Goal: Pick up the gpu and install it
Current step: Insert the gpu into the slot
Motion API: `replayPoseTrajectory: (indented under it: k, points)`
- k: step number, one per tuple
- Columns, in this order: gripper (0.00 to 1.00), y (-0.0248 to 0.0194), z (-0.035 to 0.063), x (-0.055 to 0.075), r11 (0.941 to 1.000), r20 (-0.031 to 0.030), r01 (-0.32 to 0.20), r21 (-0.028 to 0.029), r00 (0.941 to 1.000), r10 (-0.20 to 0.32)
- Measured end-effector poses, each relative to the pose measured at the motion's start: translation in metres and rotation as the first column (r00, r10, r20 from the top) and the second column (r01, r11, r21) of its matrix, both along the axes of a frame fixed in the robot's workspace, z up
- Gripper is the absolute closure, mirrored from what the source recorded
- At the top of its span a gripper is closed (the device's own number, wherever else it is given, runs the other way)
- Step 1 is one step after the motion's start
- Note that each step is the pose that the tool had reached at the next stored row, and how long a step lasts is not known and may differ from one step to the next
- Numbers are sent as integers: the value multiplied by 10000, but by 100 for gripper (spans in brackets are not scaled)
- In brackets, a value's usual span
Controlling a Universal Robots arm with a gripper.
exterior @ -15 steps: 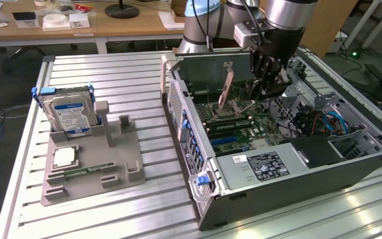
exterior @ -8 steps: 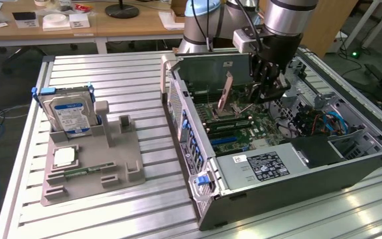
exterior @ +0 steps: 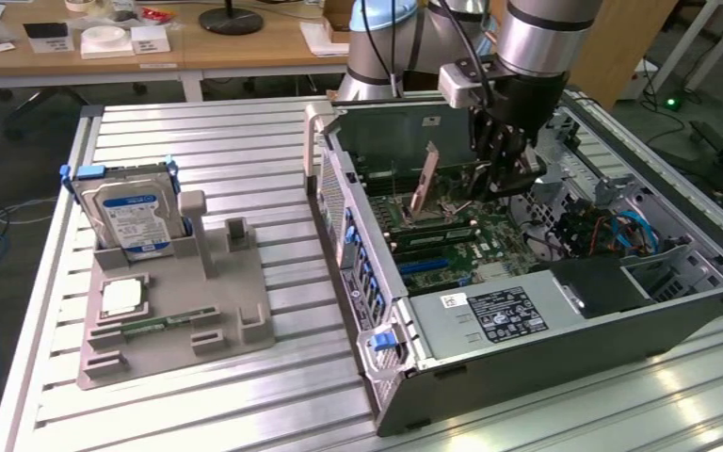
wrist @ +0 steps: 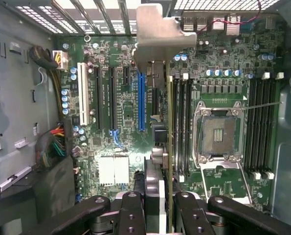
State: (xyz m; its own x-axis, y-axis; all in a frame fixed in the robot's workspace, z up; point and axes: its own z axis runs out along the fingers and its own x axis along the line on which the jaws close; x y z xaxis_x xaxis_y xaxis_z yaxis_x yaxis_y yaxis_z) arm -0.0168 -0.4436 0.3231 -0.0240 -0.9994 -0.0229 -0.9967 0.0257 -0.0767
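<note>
Gripper (wrist: pixel 167 198) grips gpu (wrist: pixel 160 39) above motherboard (wrist: pixel 121 112); label (exterior: pixel 507 314) unreadable.

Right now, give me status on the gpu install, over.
Gripper shut on gpu, held upright inside open case, over motherboard. Memory slots close alongside.

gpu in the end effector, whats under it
The gpu, gripped edge-on by the end effector, hangs over the motherboard: blue slot to one side, memory slots and processor socket to the other. The board strip directly beneath the card is covered.
</note>
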Motion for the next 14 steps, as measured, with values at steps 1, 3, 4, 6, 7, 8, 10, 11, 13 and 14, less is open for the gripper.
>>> replayPoseTrajectory:
  k: [1,3,4,6,7,8,10,11,13,14]
  points:
    - [72,0,-5,0,10000,0,0,1,10000,0]
    - [72,0,-18,-3,10000,-1,34,4,10000,-34]
    - [72,0,-27,-4,10000,-5,57,2,10000,-57]
    - [72,0,-51,-4,10000,-6,91,-11,10000,-91]
    - [72,0,-63,-5,9999,-6,101,-50,9999,-101]
    - [72,0,-78,-9,9999,-6,119,-83,9999,-120]
    - [72,0,-106,-36,9998,-5,159,-102,9999,-159]
    - [72,0,-117,-51,9998,-5,177,-103,9998,-177]
    - [72,0,-132,-69,9998,-4,194,-105,9998,-194]
    - [72,0,-138,-73,9998,-6,195,-104,9998,-195]
